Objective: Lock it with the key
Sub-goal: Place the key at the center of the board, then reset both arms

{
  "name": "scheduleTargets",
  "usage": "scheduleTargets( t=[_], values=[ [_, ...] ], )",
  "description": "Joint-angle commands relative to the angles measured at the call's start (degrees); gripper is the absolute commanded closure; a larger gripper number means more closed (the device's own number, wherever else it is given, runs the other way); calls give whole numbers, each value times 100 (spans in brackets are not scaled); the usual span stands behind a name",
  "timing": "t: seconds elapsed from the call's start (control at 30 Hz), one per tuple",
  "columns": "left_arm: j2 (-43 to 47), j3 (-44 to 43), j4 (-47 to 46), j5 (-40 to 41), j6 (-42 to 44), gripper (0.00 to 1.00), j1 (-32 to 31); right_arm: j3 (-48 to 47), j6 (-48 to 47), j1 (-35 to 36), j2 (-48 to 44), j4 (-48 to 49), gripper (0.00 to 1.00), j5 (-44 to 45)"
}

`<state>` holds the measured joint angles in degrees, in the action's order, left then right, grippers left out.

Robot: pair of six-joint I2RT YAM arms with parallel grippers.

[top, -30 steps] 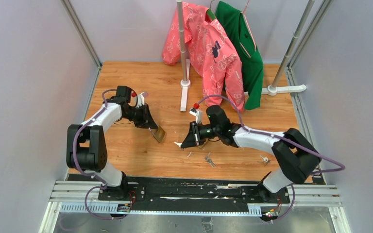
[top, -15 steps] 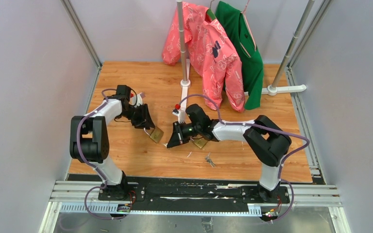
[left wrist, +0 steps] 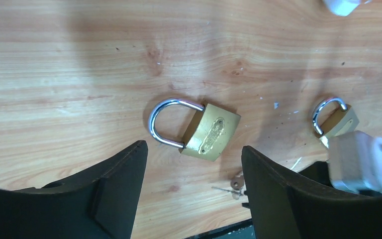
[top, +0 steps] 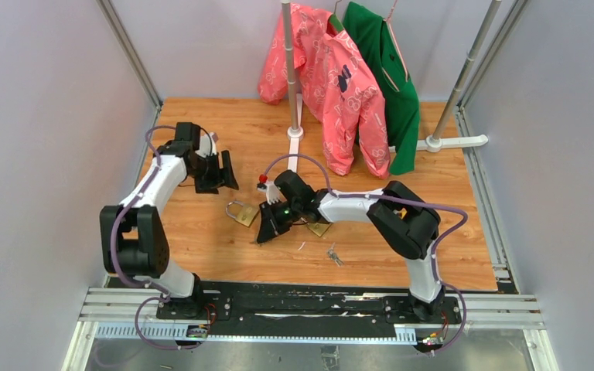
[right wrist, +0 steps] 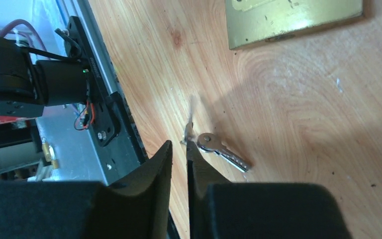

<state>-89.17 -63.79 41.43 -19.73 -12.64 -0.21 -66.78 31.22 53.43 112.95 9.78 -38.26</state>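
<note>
Though top view hides it, right gripper [right wrist: 179, 144] stands barely parted near key [right wrist: 222, 150], perhaps empty, left gripper [left wrist: 193, 147] wide, empty.

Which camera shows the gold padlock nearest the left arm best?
The left wrist view: the padlock lies in the middle, loop and brass face sharp. The top view shows it tiny. The right wrist view shows only a brass edge; which padlock, I cannot tell.

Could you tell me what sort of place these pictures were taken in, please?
Most likely a robotics lab test cell: plain grey panels enclose a wooden table, both arms are bolted to a metal rail, and props such as a padlock and hung jackets are set out.
</note>
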Motion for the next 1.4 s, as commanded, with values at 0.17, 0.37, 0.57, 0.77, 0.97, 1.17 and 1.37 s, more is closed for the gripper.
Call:
scheduleTargets(
  t=[0.17,0.37,0.57,0.77,0.97,1.17,1.37],
  values=[
    [1094,-306,376,496,-115,25,3,-658,-808,320,156,-1280,46,1004],
    [1593,-439,431,561,-122,24,3,-972,-1214,352,-371,-2042,39,2168],
    [2017,-835,544,891,25,0,-287,-1816,-1690,352,-1146,-3860,30,4564],
    [2347,-1826,759,1019,53,0,-416,-2940,-2359,336,-2434,-5452,12,7085],
    [2545,-2345,746,1124,-20,0,-410,-3395,-2497,46,-3533,-5534,0,9111],
    [2656,-2139,678,1246,-99,0,-410,-3119,-2257,-417,-4389,-5453,0,9629],
    [2916,-1736,538,1243,-80,0,-412,-2260,-1562,-1162,-4894,-5676,0,9112]
  ],
)
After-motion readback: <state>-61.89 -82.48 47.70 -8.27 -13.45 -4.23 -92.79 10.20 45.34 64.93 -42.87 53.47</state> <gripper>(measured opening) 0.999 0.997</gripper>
